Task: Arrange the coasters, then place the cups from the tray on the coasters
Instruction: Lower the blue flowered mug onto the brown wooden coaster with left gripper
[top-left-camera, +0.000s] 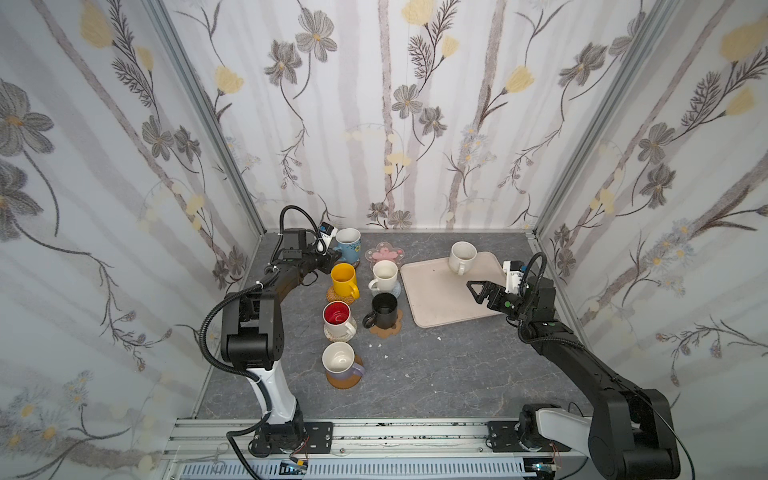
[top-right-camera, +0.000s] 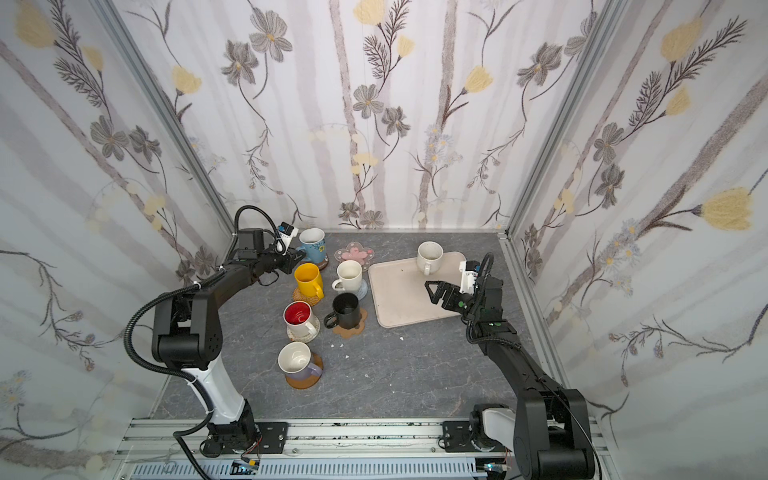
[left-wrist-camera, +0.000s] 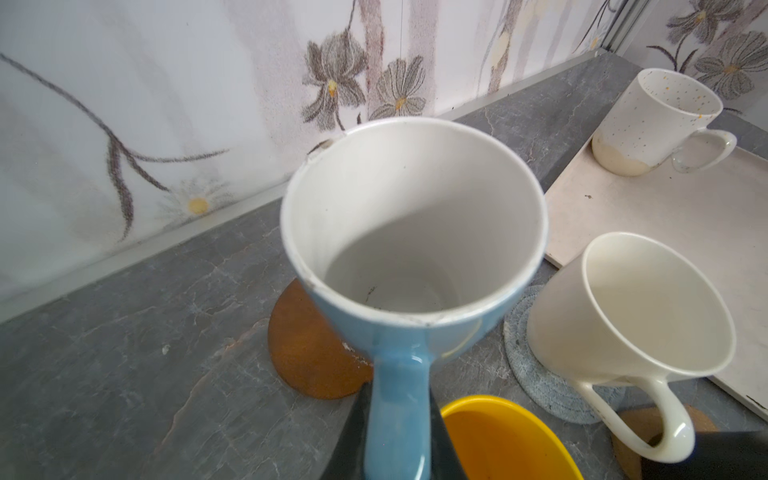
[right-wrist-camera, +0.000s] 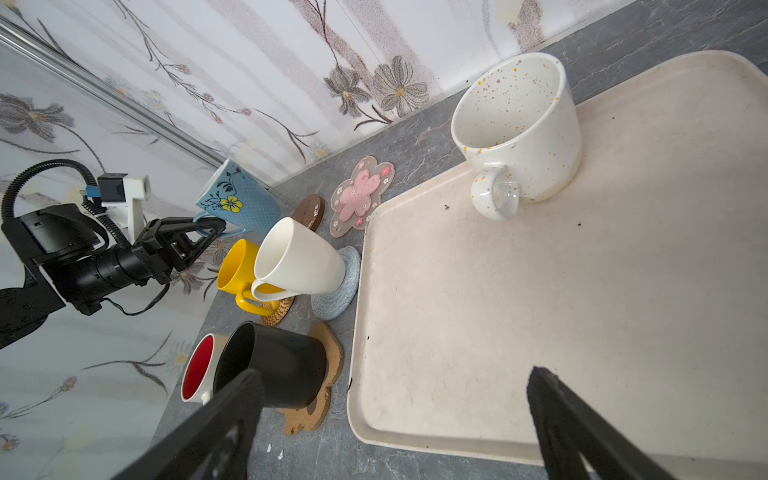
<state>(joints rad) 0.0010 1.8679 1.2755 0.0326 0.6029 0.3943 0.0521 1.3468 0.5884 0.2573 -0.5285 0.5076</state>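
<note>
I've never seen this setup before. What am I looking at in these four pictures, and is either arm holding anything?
Two robot arms are mounted at the near edge of a grey table, each ending in a two-fingered gripper. Two pictures look down from overhead, nearly alike; the other two come from a camera on each wrist. Five cups stand on coasters, among them a yellow cup and a black cup. The left gripper is shut on the handle of the light blue cup, over a brown coaster. The right gripper is open and empty above the beige tray, where one speckled cup stands. The pink flower coaster is bare.
</note>
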